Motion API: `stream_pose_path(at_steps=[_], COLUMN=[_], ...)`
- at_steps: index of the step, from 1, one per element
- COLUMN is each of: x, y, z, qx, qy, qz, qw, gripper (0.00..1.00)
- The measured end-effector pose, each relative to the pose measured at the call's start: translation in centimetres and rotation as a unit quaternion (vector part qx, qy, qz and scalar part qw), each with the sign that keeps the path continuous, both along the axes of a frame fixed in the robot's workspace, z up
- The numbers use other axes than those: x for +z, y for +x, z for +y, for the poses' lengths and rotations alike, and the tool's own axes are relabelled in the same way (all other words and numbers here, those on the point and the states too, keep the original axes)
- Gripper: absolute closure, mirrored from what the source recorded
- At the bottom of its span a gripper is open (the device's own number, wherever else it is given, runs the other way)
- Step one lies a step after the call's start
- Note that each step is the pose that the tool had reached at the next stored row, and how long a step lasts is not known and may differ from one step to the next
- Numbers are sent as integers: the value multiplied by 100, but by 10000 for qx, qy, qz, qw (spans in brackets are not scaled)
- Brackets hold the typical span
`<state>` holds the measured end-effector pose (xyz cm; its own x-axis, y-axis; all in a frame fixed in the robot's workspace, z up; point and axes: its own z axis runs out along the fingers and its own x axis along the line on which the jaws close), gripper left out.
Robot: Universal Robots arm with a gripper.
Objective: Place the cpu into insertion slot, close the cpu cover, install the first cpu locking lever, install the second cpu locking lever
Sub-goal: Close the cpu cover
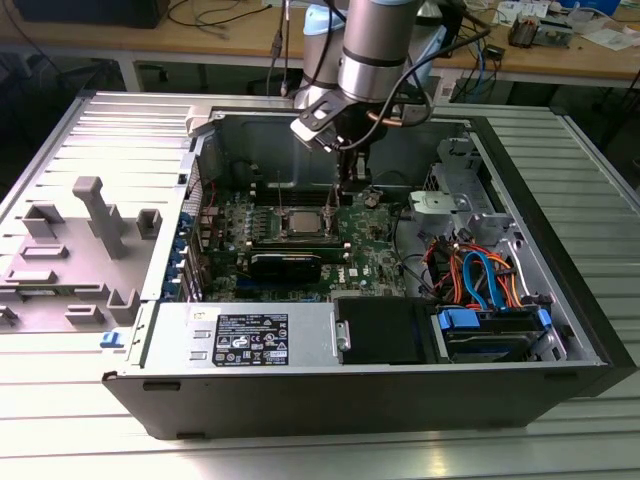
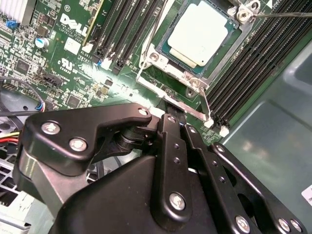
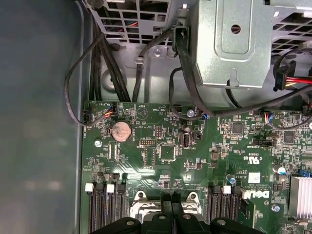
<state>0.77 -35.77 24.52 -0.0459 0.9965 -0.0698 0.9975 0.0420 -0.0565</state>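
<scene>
We see a silver-grey cylindrical metal arm, with a pale blue rounded joint cap beside its upper part. Around its lower end loop thin black cables, and a whitish angular bracket is fixed there. In the second wrist view we find the matte black gripper built of smooth rounded plates and flat linkage bars. These are joined by round silver screw heads at the pivots, each with a small recessed socket.
</scene>
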Motion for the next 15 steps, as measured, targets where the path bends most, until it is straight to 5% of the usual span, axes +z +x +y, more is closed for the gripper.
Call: stream_pose_path(at_steps=[15], x=[-15], y=[-102], z=[1], qx=[0], qy=[0], qz=[23], qw=[10000], gripper=[89])
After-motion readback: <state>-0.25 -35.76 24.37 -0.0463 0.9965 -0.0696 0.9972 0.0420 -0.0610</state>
